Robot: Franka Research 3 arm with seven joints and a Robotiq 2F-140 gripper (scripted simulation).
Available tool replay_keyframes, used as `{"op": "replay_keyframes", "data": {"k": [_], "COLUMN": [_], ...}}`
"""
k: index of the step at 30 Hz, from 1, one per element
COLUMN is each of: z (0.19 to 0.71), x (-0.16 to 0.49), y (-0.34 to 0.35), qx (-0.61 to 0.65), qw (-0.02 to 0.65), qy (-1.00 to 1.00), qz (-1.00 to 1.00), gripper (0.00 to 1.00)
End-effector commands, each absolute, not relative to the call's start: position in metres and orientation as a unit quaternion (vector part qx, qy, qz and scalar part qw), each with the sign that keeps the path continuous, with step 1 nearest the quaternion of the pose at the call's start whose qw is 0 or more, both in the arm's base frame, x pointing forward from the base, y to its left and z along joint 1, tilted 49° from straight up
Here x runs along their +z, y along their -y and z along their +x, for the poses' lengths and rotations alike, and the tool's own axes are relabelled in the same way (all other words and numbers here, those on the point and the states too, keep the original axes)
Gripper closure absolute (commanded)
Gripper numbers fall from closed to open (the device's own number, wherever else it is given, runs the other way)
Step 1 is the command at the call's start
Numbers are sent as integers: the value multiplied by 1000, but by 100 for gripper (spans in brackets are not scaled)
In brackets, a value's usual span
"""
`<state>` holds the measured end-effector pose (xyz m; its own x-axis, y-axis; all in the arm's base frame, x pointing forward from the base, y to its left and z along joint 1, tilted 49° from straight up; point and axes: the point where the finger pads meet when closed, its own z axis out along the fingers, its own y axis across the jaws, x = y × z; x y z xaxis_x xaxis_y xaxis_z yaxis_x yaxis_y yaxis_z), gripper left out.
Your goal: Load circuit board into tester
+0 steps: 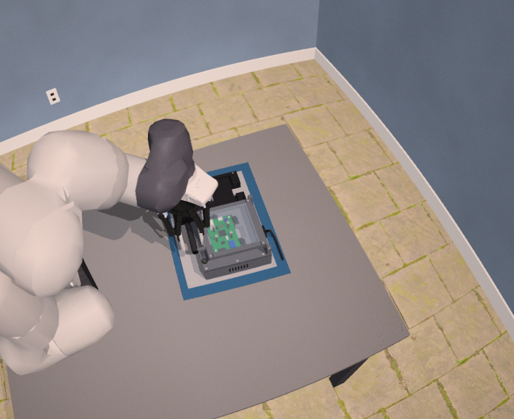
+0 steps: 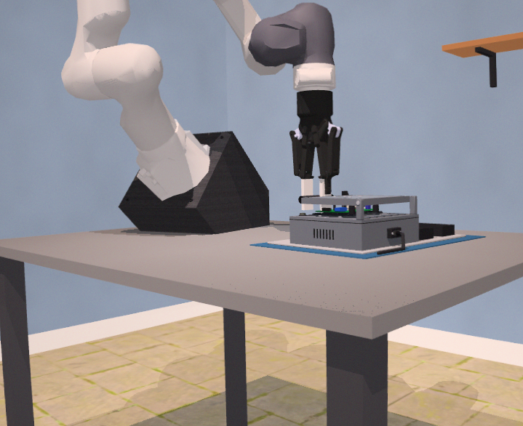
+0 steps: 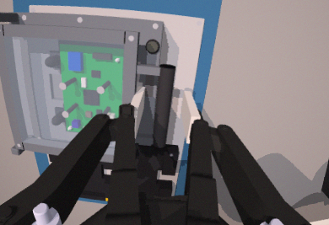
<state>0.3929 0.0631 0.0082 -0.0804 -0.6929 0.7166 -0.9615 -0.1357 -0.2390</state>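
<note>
The green circuit board (image 1: 223, 234) (image 3: 89, 88) lies flat, component side up, inside the grey tester (image 1: 238, 266) (image 2: 356, 232) (image 3: 18, 88). In the exterior view only its edge (image 2: 329, 211) shows. The tester's grey lid frame (image 1: 258, 225) (image 2: 380, 198) (image 3: 84, 23) lies level over the board. A black bar handle (image 1: 191, 241) (image 3: 164, 100) runs along the lid's left side. My gripper (image 1: 186, 239) (image 2: 314, 190) (image 3: 163, 99) points straight down, partly open, with one fingertip on each side of this bar and gaps between. I cannot tell if the lid is latched.
The tester stands on a white pad on a blue mat (image 1: 231, 287) (image 2: 308, 249) (image 3: 211, 34). The black tray (image 1: 224, 190) (image 2: 436, 230) lies behind the tester. A black cable (image 1: 275, 242) (image 2: 396, 242) hangs at the tester's right side. The robot base (image 2: 199, 193) stands at the table's back left.
</note>
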Motion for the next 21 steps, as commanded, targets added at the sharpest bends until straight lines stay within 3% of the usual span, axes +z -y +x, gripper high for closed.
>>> {"op": "replay_keyframes", "data": {"k": [1, 21], "z": [394, 391], "x": [8, 16], "y": [-63, -72], "qx": [375, 375], "qw": [178, 178], "qy": [631, 631], "qz": [655, 655], "gripper": [70, 70]}}
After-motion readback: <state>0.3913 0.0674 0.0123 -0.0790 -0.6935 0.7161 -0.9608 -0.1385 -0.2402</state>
